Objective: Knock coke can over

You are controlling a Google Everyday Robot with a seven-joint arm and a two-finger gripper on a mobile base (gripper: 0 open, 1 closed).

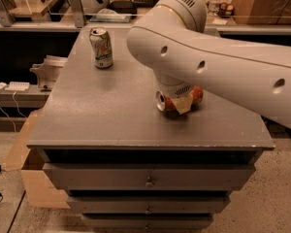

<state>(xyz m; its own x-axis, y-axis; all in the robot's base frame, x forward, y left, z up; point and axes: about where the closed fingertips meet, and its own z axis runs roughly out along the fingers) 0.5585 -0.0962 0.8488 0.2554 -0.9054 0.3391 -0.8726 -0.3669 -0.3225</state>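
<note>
The coke can lies on its side on the grey cabinet top, right of centre, with its silver end facing left. Its red body is mostly hidden under my arm. My gripper is down at the can, over its middle, and is largely hidden by the big white arm that reaches in from the right. A beige part of the gripper lies against the front of the can.
A pale white-green can stands upright at the back left of the top. The cabinet has drawers below its front edge. A cardboard box sits on the floor at the left. Shelves with clutter run behind.
</note>
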